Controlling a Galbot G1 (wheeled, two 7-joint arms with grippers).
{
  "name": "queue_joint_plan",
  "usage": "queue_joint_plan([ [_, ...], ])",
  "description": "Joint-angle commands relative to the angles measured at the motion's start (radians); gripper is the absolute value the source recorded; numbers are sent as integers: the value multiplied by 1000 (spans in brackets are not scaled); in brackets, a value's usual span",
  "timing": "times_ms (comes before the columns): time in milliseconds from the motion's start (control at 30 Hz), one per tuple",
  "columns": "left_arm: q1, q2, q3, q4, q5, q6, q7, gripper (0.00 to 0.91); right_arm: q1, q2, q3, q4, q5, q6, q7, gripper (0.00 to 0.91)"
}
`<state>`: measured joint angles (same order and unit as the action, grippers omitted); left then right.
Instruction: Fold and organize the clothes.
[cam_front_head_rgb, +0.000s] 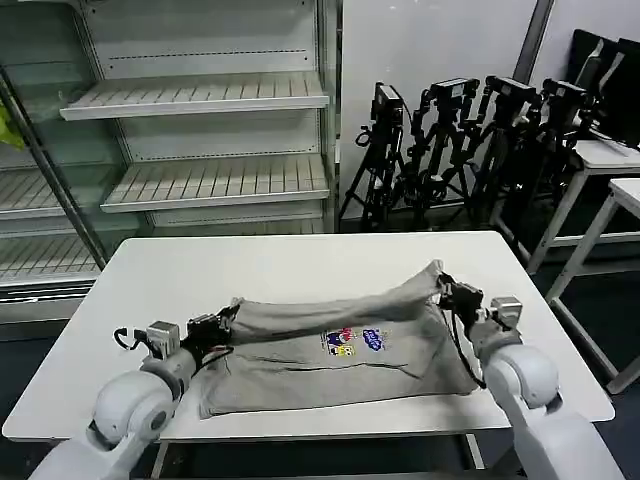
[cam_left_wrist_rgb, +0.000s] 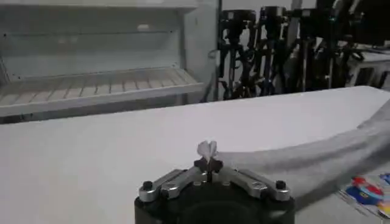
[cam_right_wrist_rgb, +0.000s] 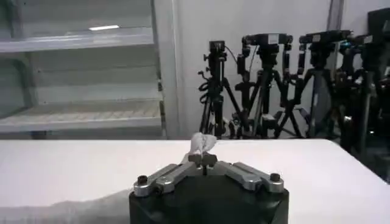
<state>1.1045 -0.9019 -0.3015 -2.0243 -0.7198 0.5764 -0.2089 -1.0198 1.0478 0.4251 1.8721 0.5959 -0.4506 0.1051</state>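
The light grey shirt (cam_front_head_rgb: 330, 355) lies across the white worktop (cam_front_head_rgb: 280, 265), one long edge lifted off it and strung between the two sets of jaws. The left gripper (cam_front_head_rgb: 222, 325) is clenched on a pinch of cloth at one end, the right gripper (cam_front_head_rgb: 447, 291) on the other. Soft and light, the fabric sags midway between them; taking hold at the corners and keeping it taut should let it fold flat
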Motion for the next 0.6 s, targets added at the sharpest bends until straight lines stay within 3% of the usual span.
queue_joint_plan([
  [33, 128, 10, -16, -123, 94, -1, 3, 30, -218, -25, 108, 132, -17, 4, -12, 0],
  [367, 163, -2, 8, -58, 271, -5, 36, 30, -303, 17, 95, 123, -101, -6, -18, 0],
  [400, 160, -6, 8, -47, 274, -5, 38, 30, -303, 21, 89, 122, -108, -13, -17, 343],
  [433, 157, -9, 8, -40, 275, -5, 41, 30, -301, 24, 85, 123, -112, -22, -14, 867],
  [467, 155, -13, 8, -32, 275, -5, 43, 564, -301, 27, 80, 124, -114, -37, -9, 907],
  [500, 154, -16, 8, -32, 275, -5, 46, 887, -300, 29, 77, 127, -117, -48, -9, 907],
  [600, 157, -26, 6, -32, 273, -1, 54, 907, -304, 33, 78, 148, -113, -52, -6, 907],
])
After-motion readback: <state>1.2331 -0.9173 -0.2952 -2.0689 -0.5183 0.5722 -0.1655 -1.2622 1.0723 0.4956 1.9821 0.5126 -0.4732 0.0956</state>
